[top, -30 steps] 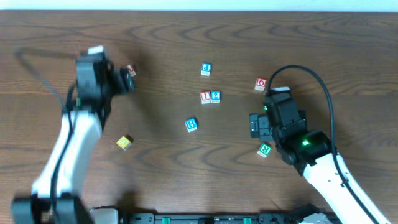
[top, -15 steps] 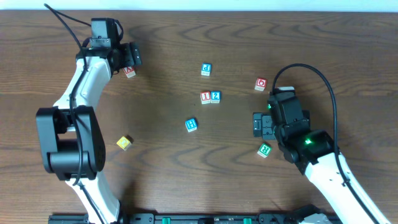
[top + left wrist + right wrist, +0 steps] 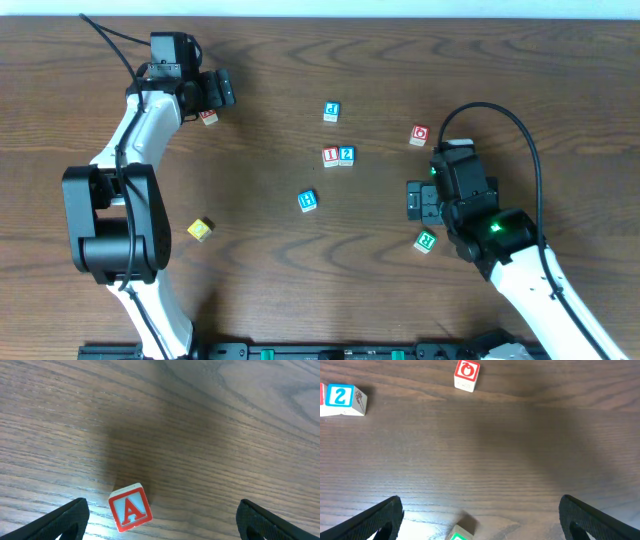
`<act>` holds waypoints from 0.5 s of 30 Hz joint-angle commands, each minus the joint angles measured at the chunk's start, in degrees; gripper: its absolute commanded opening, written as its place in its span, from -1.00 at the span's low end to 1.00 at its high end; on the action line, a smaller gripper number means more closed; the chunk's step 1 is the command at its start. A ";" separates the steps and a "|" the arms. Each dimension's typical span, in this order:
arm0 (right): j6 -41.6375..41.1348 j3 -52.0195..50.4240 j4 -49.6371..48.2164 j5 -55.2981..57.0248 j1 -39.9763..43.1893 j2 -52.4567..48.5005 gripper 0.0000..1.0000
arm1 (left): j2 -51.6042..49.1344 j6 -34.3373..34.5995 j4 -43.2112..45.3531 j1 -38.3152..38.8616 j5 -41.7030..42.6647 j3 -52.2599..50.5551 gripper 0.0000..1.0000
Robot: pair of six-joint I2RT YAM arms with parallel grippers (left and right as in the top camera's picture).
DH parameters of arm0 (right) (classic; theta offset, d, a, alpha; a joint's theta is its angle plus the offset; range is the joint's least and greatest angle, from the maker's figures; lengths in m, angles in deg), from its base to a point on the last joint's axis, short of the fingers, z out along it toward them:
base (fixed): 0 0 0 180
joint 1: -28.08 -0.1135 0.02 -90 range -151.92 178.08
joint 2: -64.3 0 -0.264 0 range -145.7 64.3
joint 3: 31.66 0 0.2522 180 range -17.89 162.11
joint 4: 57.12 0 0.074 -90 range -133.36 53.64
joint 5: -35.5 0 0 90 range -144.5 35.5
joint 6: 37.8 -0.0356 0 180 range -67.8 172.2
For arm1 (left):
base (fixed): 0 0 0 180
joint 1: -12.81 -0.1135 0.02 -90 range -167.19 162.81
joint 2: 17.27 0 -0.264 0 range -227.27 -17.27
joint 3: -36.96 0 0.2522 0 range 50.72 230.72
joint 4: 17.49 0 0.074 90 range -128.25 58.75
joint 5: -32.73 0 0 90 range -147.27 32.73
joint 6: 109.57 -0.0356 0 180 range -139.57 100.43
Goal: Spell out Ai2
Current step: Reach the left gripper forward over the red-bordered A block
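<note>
The red "A" cube (image 3: 208, 117) lies at the far left of the table. My left gripper (image 3: 214, 100) hangs over it, open. In the left wrist view the "A" cube (image 3: 130, 507) lies tilted on the wood between the fingers (image 3: 65, 521), nearer the left one and untouched. The red "I" cube (image 3: 330, 156) and blue "2" cube (image 3: 346, 155) stand side by side mid-table. My right gripper (image 3: 414, 200) is open and empty, right of them. The right wrist view shows the "2" cube (image 3: 342, 397) at its far left.
A blue "P" cube (image 3: 331, 111) lies behind the pair and a blue "H" cube (image 3: 307, 201) in front. A red "O" cube (image 3: 419, 134) lies behind my right gripper, a green cube (image 3: 425, 241) just in front of it. A yellow cube (image 3: 200, 229) lies front left.
My left arm has moved down and toward the back and now hangs over the "A" cube. My right gripper has stayed put. No cube has moved.
</note>
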 commanded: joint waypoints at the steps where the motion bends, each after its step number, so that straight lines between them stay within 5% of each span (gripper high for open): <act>1: -0.87 -0.24 -0.09 0.35 0.48 0.07 0.98 | -0.52 0.44 0.04 -0.09 0.37 1.51 0.91; 15: -0.87 -0.24 -0.09 0.35 0.48 0.07 0.99 | -0.52 2.51 2.93 -0.02 0.07 1.51 0.91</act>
